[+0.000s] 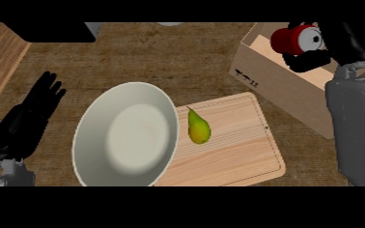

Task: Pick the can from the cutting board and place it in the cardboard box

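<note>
The counter point(157, 53) runs out of view on all sides. A bowl point(128, 135) covers the left edge of the board point(235, 145). The grey right forearm point(347, 121) hides the near right corner of the box point(278, 87). The left hand point(35, 108) rests at the left edge with its fingers straight. The right hand point(314, 59) curls round the red can point(288, 38), which is at the box's open top; how deep it sits cannot be told. A pear point(198, 128) lies on the board, just beside the bowl.
</note>
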`<action>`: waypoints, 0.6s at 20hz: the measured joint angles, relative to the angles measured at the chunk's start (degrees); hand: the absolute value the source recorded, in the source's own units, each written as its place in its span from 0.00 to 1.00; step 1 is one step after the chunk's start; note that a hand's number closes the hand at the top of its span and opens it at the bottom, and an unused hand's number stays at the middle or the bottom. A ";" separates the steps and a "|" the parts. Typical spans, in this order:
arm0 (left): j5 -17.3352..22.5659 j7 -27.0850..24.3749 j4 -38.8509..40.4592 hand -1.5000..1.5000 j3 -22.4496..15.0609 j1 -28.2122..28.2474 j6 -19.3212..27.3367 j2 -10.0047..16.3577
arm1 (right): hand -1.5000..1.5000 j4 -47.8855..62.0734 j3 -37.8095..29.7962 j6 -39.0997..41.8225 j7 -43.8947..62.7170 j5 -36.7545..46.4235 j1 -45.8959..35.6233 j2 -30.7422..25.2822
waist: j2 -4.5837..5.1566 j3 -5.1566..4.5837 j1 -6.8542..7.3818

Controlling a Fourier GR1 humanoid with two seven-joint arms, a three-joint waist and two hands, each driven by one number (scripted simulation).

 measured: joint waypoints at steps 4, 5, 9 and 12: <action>-0.44 0.16 -0.42 0.50 -0.55 0.08 0.39 -0.61 | 1.00 8.14 -0.91 -3.51 -3.82 -0.87 -0.39 -0.40 | 0.05 0.01 0.13; -0.68 0.03 -0.60 0.50 -0.74 0.18 0.54 -0.81 | 1.00 9.82 -0.82 -3.55 -3.95 -0.84 -0.19 -0.23 | 0.06 0.00 0.14; -1.71 -0.76 -0.82 0.50 -1.58 1.26 0.64 -1.45 | 0.00 15.80 -2.76 -2.88 -3.89 -1.80 0.71 -1.00 | -0.35 -0.28 0.11; -0.89 -0.92 0.70 0.50 -0.48 -0.01 -0.06 -0.44 | 0.00 21.48 -4.18 -2.52 -4.88 -2.45 -0.54 -2.38 | -0.49 -0.39 0.12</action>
